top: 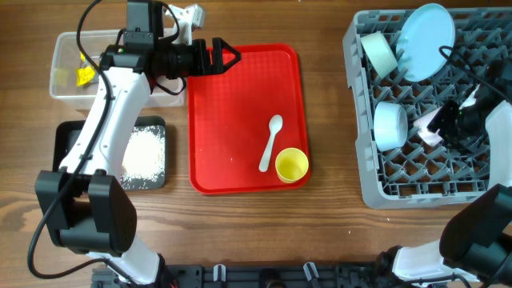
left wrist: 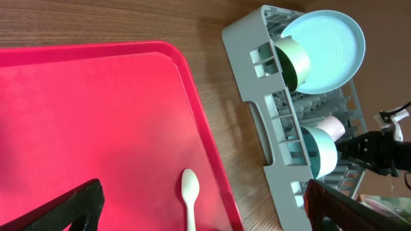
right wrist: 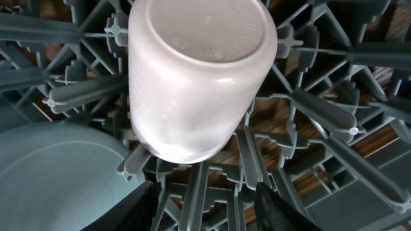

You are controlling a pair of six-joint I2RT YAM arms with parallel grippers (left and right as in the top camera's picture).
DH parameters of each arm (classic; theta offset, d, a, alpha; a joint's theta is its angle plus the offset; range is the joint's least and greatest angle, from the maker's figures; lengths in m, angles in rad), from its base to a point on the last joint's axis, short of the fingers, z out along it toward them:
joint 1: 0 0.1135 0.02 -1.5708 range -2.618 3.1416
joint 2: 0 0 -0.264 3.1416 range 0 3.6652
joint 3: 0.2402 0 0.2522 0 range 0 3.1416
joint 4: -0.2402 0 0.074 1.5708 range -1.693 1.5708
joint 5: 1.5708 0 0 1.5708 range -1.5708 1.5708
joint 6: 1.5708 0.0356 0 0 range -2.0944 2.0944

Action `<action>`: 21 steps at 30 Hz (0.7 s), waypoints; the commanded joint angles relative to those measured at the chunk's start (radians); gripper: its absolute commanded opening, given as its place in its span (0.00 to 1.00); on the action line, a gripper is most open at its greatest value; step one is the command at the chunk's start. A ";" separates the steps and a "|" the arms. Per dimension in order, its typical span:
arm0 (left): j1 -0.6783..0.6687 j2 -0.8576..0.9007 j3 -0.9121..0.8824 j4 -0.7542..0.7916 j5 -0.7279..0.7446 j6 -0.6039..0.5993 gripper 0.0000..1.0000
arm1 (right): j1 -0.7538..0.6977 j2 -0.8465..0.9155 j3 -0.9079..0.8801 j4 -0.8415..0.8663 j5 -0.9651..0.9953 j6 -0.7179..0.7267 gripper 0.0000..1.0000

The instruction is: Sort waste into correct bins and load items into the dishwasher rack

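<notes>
Left fingers (left wrist: 64, 208) gape empty above the red tray (top: 232, 120), where spoon (top: 270, 142) and yellow cup (top: 291, 165) lie. Right fingers (right wrist: 282, 208) stand apart by the upturned pink cup (right wrist: 199, 77) among rack (right wrist: 321, 109) pegs.

One round pale blue plate (top: 426, 32), one pale blue bowl, one pale green bowl, one pale pink cup (right wrist: 196, 77), one yellow plastic cup (top: 291, 165), one white plastic spoon (top: 270, 142), one flat red tray (top: 232, 120), one grey lattice rack (top: 376, 188).

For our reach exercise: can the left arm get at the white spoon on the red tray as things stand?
Probably yes. The left gripper hovers open over the red tray, and the spoon lies uncovered; only the yellow cup sits by its handle.
</notes>
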State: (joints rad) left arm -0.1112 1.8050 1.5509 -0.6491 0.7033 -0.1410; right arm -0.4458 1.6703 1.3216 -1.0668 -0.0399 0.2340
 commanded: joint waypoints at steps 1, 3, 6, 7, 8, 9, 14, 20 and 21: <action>-0.004 0.008 0.001 0.001 -0.006 0.005 1.00 | 0.003 0.000 0.008 0.029 -0.021 0.008 0.51; -0.004 0.008 0.001 0.001 -0.006 0.005 1.00 | 0.003 -0.023 0.008 0.052 -0.056 0.001 0.51; -0.004 0.008 0.001 0.001 -0.006 0.005 1.00 | 0.002 -0.077 0.039 0.068 -0.061 0.001 0.57; -0.004 0.008 0.001 0.001 -0.006 0.005 1.00 | 0.002 -0.092 0.049 0.085 -0.060 0.002 0.60; -0.004 0.008 0.001 0.001 -0.006 0.005 1.00 | 0.002 -0.100 0.053 0.112 -0.060 0.002 0.61; -0.004 0.008 0.001 0.001 -0.006 0.005 1.00 | 0.002 -0.101 0.053 0.142 -0.056 0.009 0.61; -0.004 0.008 0.001 0.001 -0.006 0.005 1.00 | 0.003 -0.026 0.053 0.200 -0.031 0.028 0.61; -0.004 0.008 0.001 0.001 -0.006 0.005 1.00 | 0.003 0.047 0.051 0.266 -0.043 0.028 0.62; -0.004 0.008 0.001 0.001 -0.006 0.005 1.00 | 0.003 0.048 0.051 0.278 -0.046 0.027 0.62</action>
State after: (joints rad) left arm -0.1112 1.8050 1.5509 -0.6498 0.7033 -0.1410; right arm -0.4458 1.7023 1.3602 -0.8127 -0.0849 0.2485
